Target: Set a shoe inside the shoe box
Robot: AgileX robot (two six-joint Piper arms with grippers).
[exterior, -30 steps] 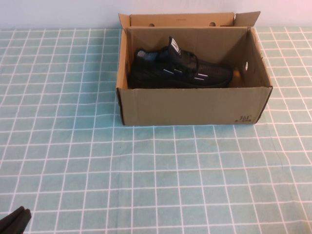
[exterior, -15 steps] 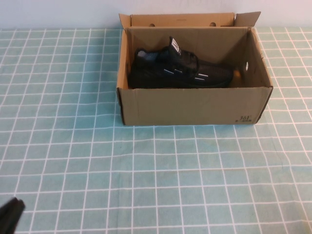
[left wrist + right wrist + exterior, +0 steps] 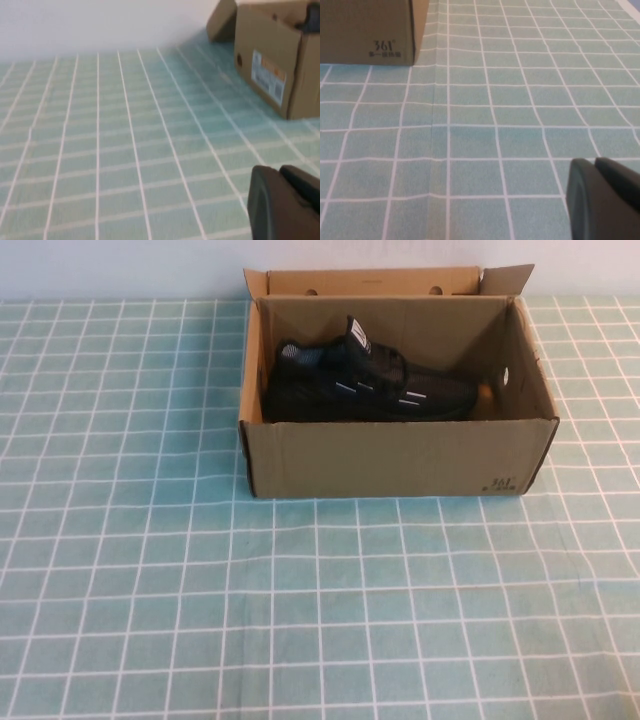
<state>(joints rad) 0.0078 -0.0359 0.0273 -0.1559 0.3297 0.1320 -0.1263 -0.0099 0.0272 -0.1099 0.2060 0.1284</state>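
Observation:
The black knit shoe lies on its sole inside the open brown shoe box at the back middle of the table. Neither gripper shows in the high view. In the left wrist view my left gripper is shut and empty, low over the cloth, well apart from the shoe box; a bit of the shoe peeks over its rim. In the right wrist view my right gripper is shut and empty over the cloth, away from the printed corner of the shoe box.
A teal cloth with a white grid covers the table. The box's back flap stands open against the pale wall.
My left gripper, at the high view's bottom left corner a second ago, has drawn back out of that view. The shoe and box have not moved.

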